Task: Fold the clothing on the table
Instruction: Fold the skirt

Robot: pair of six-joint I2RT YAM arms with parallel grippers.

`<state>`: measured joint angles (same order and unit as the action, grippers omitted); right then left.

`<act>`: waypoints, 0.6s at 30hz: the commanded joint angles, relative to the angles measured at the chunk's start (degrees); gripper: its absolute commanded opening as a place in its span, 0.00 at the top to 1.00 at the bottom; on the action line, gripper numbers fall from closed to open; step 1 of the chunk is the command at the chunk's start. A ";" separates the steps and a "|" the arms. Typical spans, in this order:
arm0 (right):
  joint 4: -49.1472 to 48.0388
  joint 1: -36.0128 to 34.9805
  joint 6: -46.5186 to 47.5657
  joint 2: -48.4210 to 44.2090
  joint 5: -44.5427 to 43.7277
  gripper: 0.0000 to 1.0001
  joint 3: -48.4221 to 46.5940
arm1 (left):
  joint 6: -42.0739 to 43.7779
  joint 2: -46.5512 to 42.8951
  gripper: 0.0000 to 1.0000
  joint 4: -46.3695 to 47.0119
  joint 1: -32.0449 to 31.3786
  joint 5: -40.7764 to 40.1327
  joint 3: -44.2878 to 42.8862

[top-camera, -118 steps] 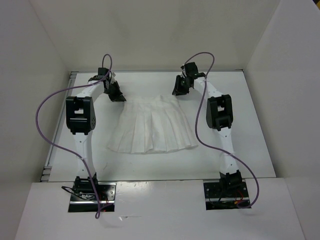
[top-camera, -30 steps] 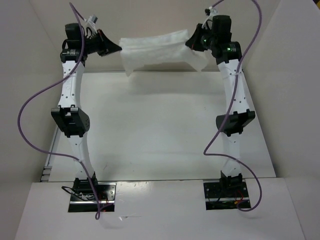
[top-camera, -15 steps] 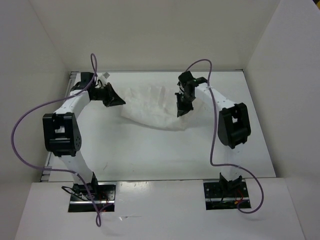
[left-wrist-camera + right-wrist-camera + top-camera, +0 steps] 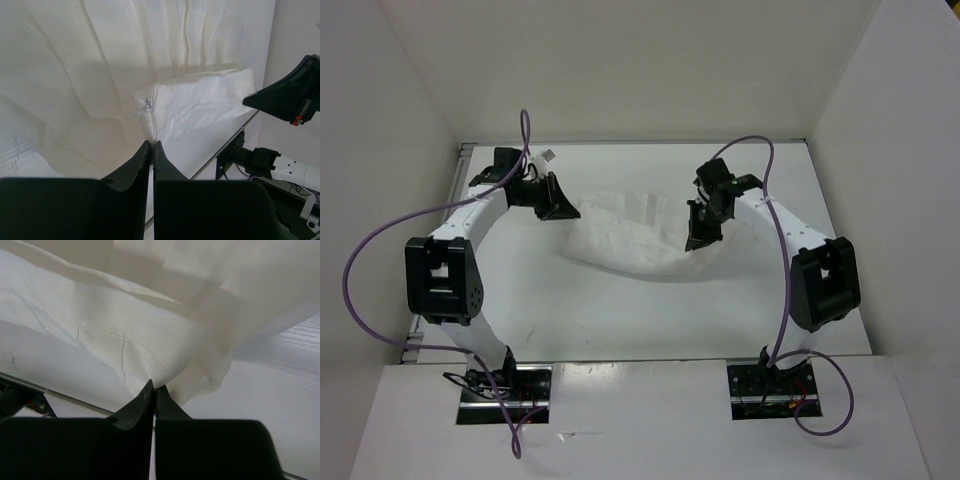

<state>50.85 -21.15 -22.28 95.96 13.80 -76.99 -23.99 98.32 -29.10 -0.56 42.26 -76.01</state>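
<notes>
Across the far middle of the table (image 4: 620, 320) we see the clothing (image 4: 630, 235), white, thin and wrinkled, bunched into a sagging band between our two claws. Our left gripper (image 4: 563, 207) pinches its left end, jaws nearly together. Our right gripper (image 4: 700, 237) is clamped on its right end. The fabric sits well apart from the near edge and the side walls (image 4: 390, 200).

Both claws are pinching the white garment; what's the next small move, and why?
Probably open both claws. The left claw and right claw each pinch an end of the clothing, whose middle hangs above the table between them, so letting go should settle it down.
</notes>
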 commanded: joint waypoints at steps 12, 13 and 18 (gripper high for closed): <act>-6.19 5.94 -0.30 1.14 -11.34 1.00 -8.61 | -1.59 14.77 0.91 -1.22 -0.06 -11.23 -26.89; -7.16 6.64 -0.30 1.77 -11.95 1.00 -9.40 | -2.11 15.84 0.91 -1.22 -0.06 -11.23 -27.70; -9.89 7.17 -0.30 7.12 -13.44 1.00 -14.06 | -2.12 22.16 0.91 -1.22 -0.59 -11.76 -31.22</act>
<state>41.91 -15.44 -23.57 100.47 6.15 -87.81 -25.91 117.23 -30.92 -2.04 34.57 -104.60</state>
